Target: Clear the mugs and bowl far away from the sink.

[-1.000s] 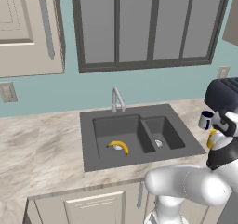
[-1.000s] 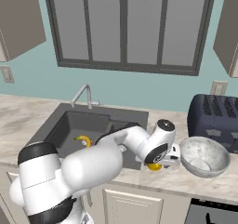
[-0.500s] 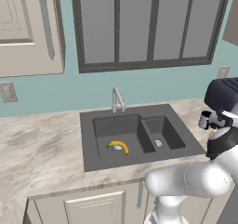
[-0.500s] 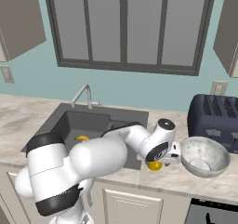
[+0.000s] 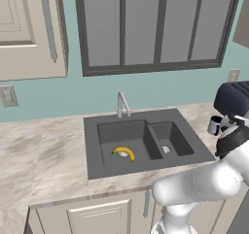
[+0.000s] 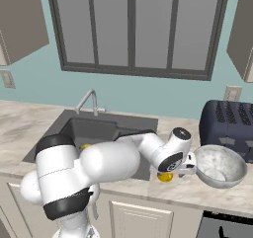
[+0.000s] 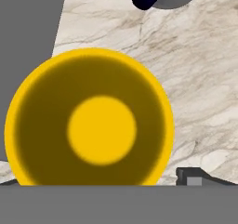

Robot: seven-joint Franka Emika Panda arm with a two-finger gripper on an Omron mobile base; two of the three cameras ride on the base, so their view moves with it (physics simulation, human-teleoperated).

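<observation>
One dark grey rectangular double-basin sink (image 5: 141,141) sits in the marbled counter (image 5: 44,155), a single yellow banana (image 5: 124,153) in its large left basin. One dark blue toaster (image 6: 228,128) stands at the right, with one wide whitish-grey speckled bowl (image 6: 220,165) just before it. Two mugs: a pale one with dark rim (image 5: 215,125) near the toaster, and a yellow one (image 7: 90,123) upright on the counter right of the sink. The gripper (image 6: 184,169) hangs directly over the yellow mug, jaws spread wide, holding nothing.
</observation>
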